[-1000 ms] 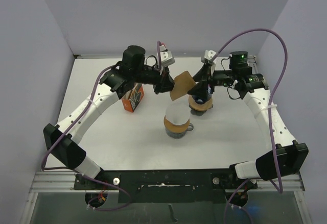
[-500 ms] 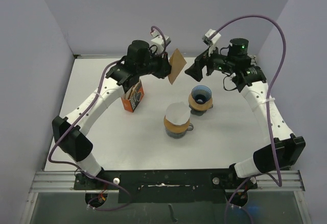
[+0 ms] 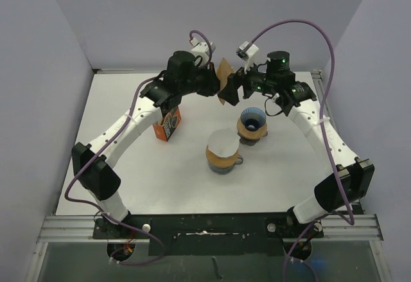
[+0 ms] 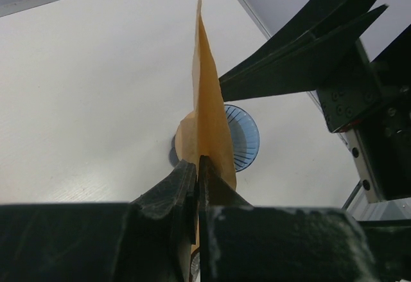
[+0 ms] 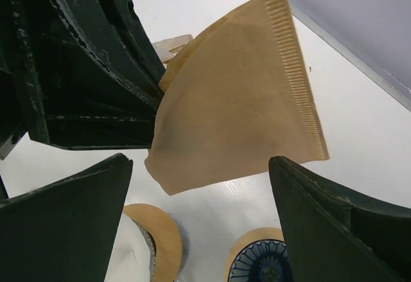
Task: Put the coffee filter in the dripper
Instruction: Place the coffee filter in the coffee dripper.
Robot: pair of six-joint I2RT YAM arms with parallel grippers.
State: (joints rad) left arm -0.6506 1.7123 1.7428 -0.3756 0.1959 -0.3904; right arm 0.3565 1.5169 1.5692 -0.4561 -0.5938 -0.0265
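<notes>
My left gripper is shut on the lower corner of a flat, folded brown coffee filter, held on edge in the air at the back of the table. The blue dripper with a wooden collar stands below and to the right, with nothing in it. My right gripper is wide open, facing the filter's broad side, one finger to each side of its lower edge, not touching it.
A second dripper with a wooden collar and a white filter in it stands on a mug in front of the blue one. An orange box stands at the left, under the left arm.
The left gripper moved the filter back, away from above the blue dripper. The right gripper pulled back, opened wide, then swung left up to the filter.
</notes>
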